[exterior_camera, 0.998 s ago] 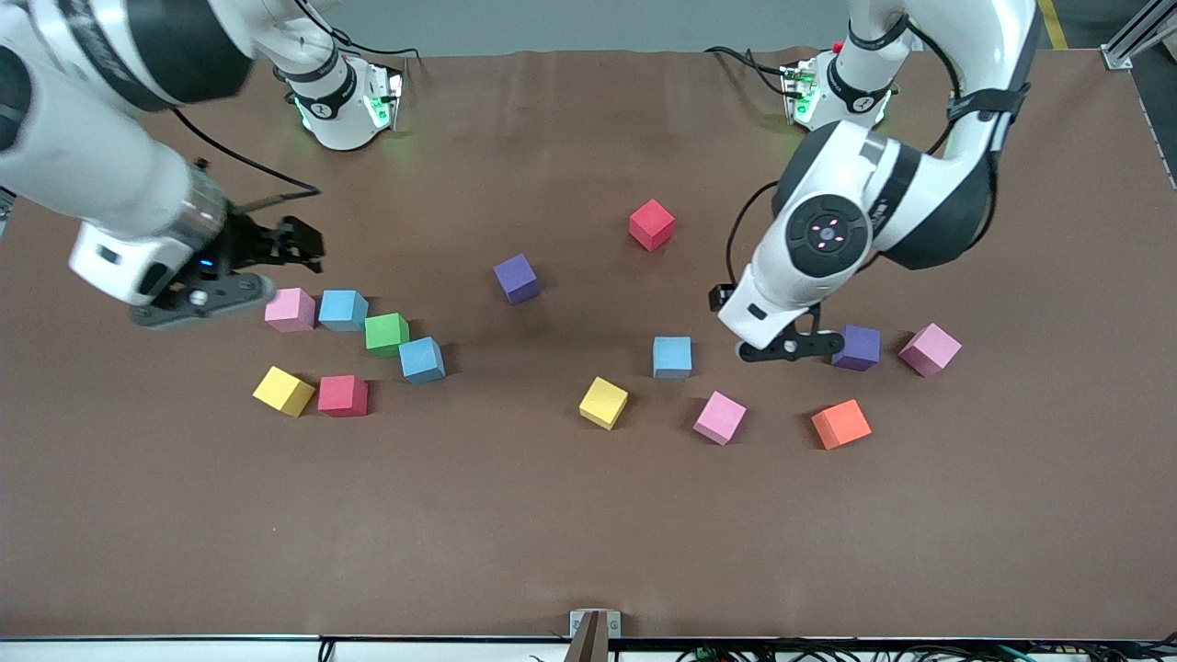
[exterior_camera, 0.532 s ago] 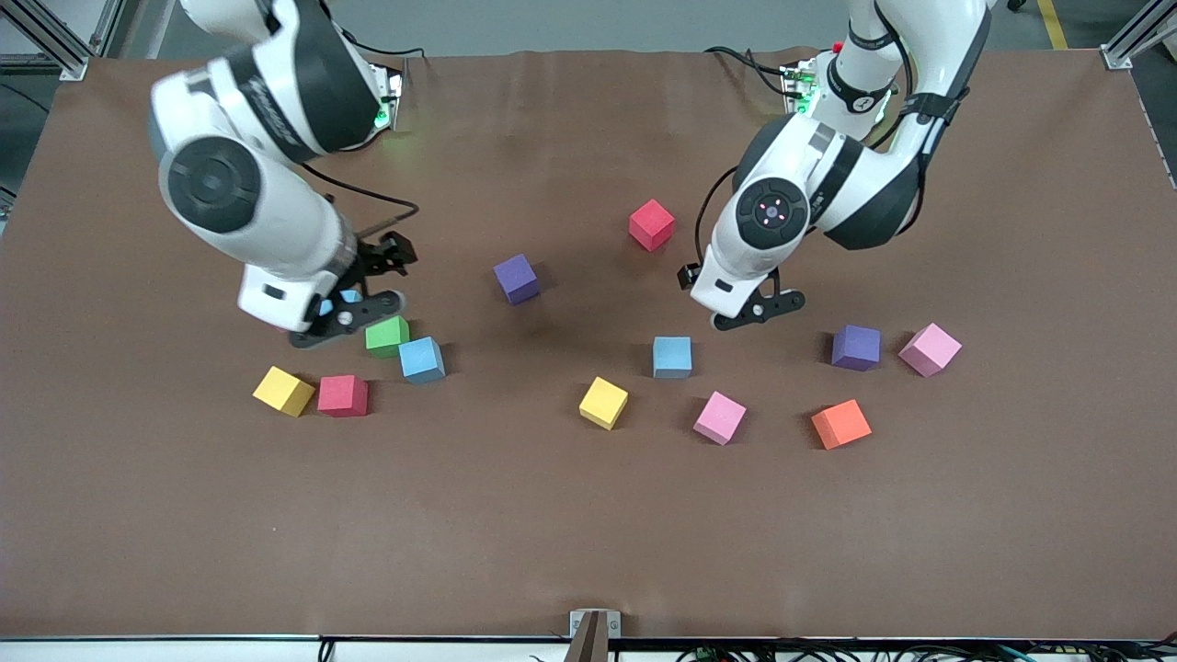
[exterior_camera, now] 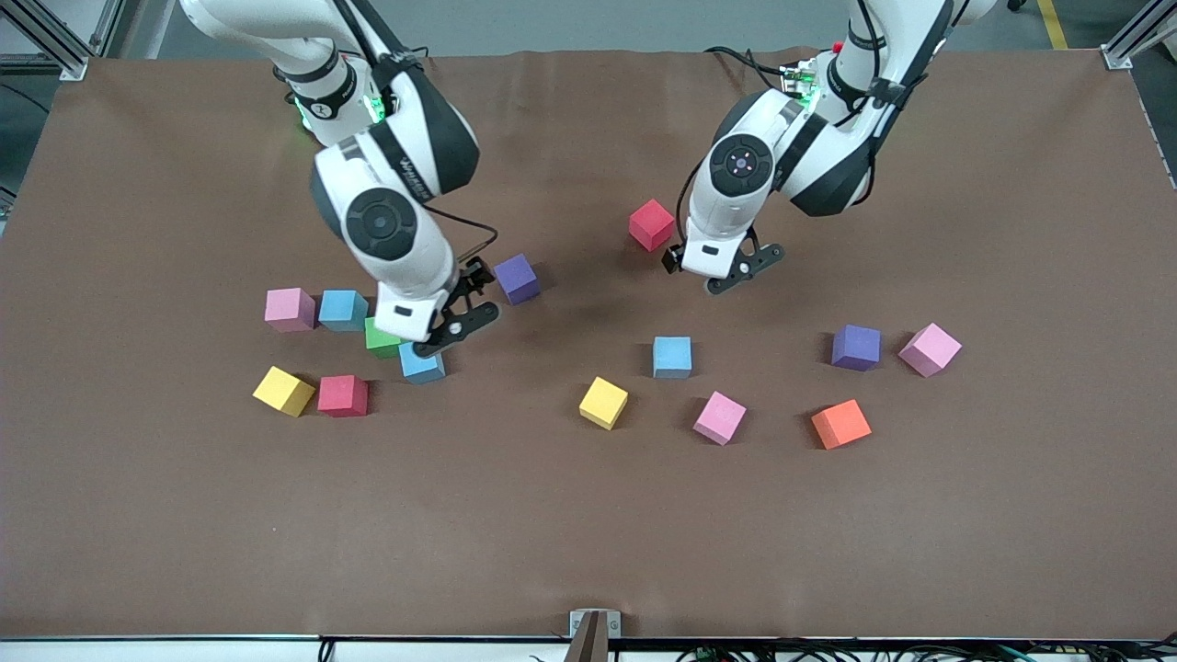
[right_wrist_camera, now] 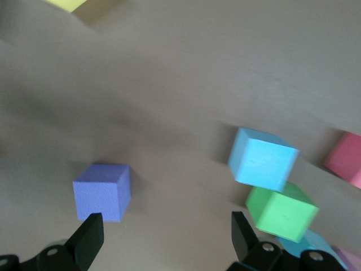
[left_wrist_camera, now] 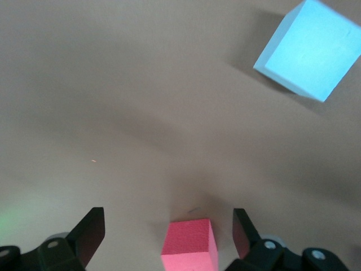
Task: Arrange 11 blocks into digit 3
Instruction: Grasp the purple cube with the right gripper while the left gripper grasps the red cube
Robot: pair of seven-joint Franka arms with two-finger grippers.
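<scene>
The blocks lie scattered on the brown table, and no digit 3 figure is in view. My left gripper (exterior_camera: 713,269) is open and empty over the table, beside a red block (exterior_camera: 652,224). That red block (left_wrist_camera: 190,245) shows between its open fingers in the left wrist view, with a blue block (left_wrist_camera: 307,49) farther off. My right gripper (exterior_camera: 464,303) is open and empty, between a purple block (exterior_camera: 517,279) and a green block (exterior_camera: 379,336) partly hidden by it. The right wrist view shows the purple block (right_wrist_camera: 102,191), a blue block (right_wrist_camera: 263,158) and the green block (right_wrist_camera: 281,212).
Toward the right arm's end lie pink (exterior_camera: 290,309), blue (exterior_camera: 343,310), blue (exterior_camera: 421,365), yellow (exterior_camera: 283,391) and red (exterior_camera: 343,395) blocks. Elsewhere lie blue (exterior_camera: 672,357), yellow (exterior_camera: 604,403), pink (exterior_camera: 719,417), orange (exterior_camera: 840,424), purple (exterior_camera: 856,348) and pink (exterior_camera: 930,349) blocks.
My right gripper swung from beside the pink block toward the table's middle, up to the purple block. My left gripper moved from beside the other purple block to the red block. No block moved.
</scene>
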